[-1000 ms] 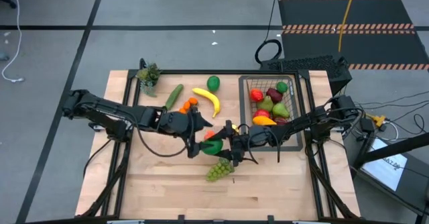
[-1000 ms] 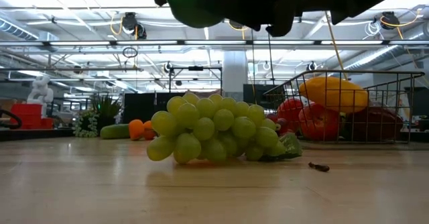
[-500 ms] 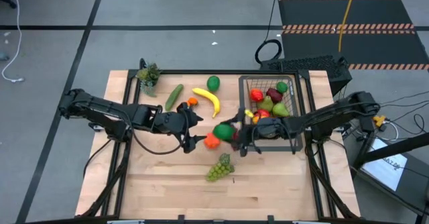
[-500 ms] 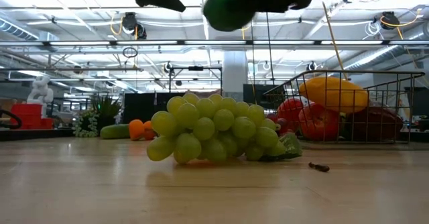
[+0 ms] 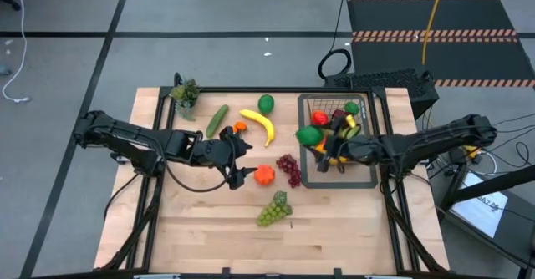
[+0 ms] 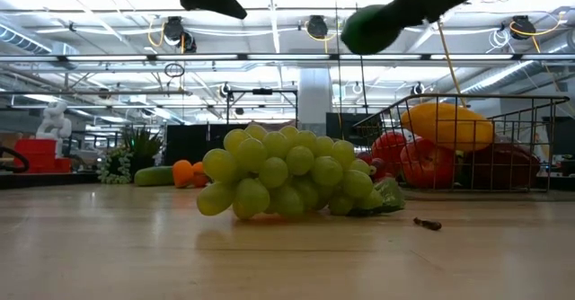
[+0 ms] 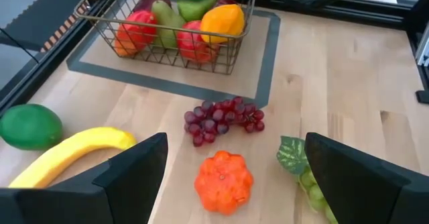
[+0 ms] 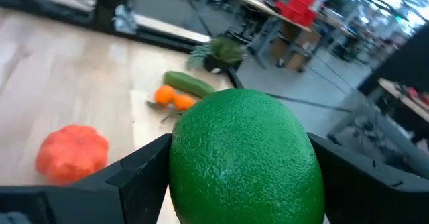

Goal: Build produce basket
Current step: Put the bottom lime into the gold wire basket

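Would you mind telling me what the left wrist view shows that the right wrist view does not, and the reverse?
Only the left wrist view shows the basket of produce, the purple grapes, the banana, a green lime beside it and the leaf of the green grapes. Only the right wrist view shows the cucumber, two small oranges and potted plant. Both show the green fruit in the right gripper and the orange-red fruit on the table.
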